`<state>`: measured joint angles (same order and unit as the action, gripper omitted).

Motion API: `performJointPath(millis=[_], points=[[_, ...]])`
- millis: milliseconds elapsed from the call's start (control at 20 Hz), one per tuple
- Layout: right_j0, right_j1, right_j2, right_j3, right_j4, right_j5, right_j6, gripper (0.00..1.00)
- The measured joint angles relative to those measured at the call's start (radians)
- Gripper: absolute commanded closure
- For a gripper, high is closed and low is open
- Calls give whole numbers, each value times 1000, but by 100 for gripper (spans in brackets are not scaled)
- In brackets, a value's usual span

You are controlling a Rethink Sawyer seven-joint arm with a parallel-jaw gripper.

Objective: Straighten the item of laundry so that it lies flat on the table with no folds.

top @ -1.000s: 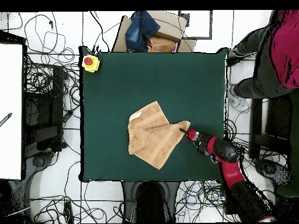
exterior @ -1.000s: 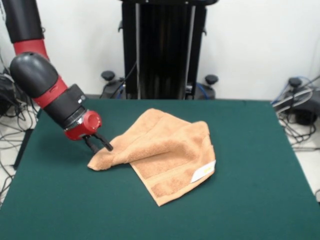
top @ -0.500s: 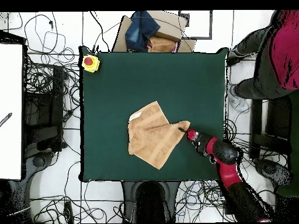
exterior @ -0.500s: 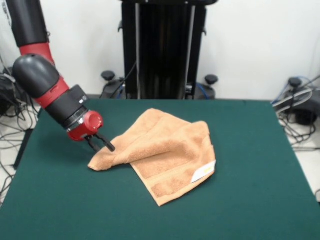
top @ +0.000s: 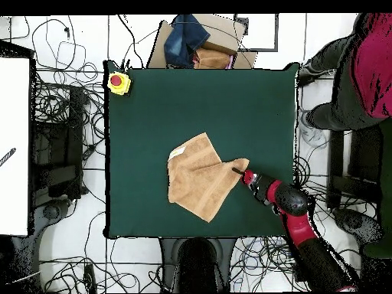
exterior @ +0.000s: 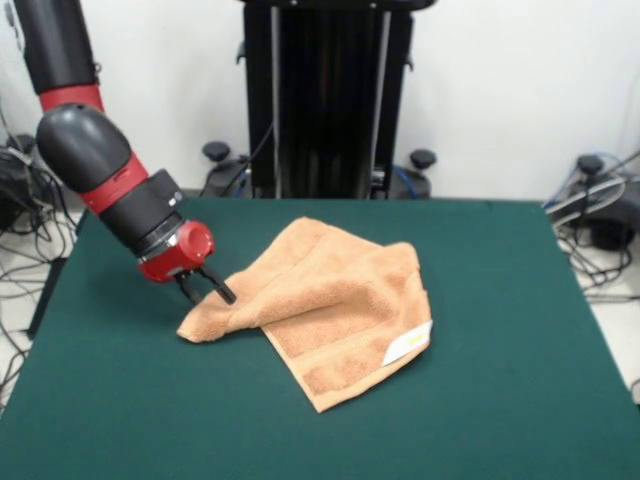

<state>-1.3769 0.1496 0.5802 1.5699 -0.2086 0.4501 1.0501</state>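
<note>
Fingers (exterior: 222,291) were two short black prongs, tips wide apart, angled down over the towel's pulled-out corner. No cloth was pinched between them, and they weren't closed. Gripper (exterior: 208,289) sat at the end of the red-and-black arm (exterior: 110,175), which came in tilted from the table's side, low over the surface.

Towel (exterior: 320,305), peach-orange terry, lay roughly mid-table on the dark green table (exterior: 480,400), nearer the arm's side than the far edge. Not flat: one part was folded over on top of the rest, with a thick rolled ridge running diagonally across it. One corner (exterior: 195,328) was drawn out into a point toward the gripper, resting on the cover right under the prongs. White label (exterior: 406,345) showed on the opposite corner, facing up. A woven band was visible along the lower flap near that label.

Overhead: towel (top: 200,177) read as a rough diamond with the stretched tip touching the gripper (top: 239,174). Yellow box with a red button (top: 118,82) sat at one table corner, well apart from the towel. A person (top: 360,69) in a red top stood off the table edge, beside the arm's side.
</note>
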Motion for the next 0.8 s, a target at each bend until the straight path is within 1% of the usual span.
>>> performJointPath(millis=[400, 450, 550, 800], points=[[2, -5, 0, 13, -20, -30, 0, 0], [8, -6, -1, 10, -25, -36, 0, 100], [9, -6, -2, 10, -26, -38, 0, 100], [42, 21, -1, 5, -39, -88, 0, 100]])
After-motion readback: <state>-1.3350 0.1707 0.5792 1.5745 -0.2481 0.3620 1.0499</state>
